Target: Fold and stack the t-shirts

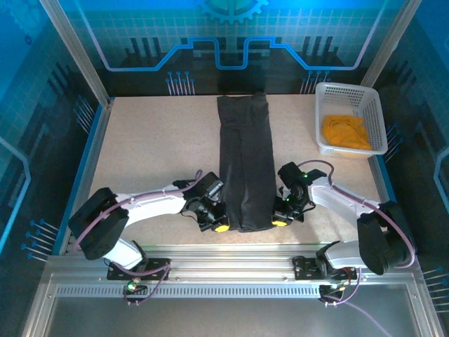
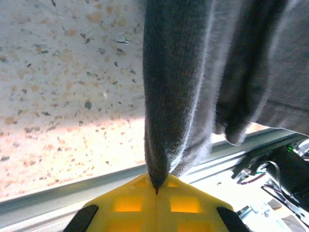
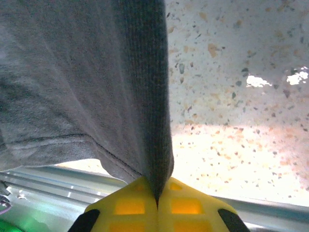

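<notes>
A dark charcoal-grey t-shirt lies folded into a long narrow strip down the middle of the table. My left gripper is shut on its near left corner, and my right gripper is shut on its near right corner. In the left wrist view the grey t-shirt runs up out of my left gripper, pinched between the yellow fingers. The right wrist view shows the t-shirt clamped the same way in my right gripper. An orange-yellow t-shirt lies crumpled in the basket.
A white lattice basket stands at the back right corner of the speckled table. The metal rail runs along the near edge just behind both grippers. Blue enclosure walls surround the table.
</notes>
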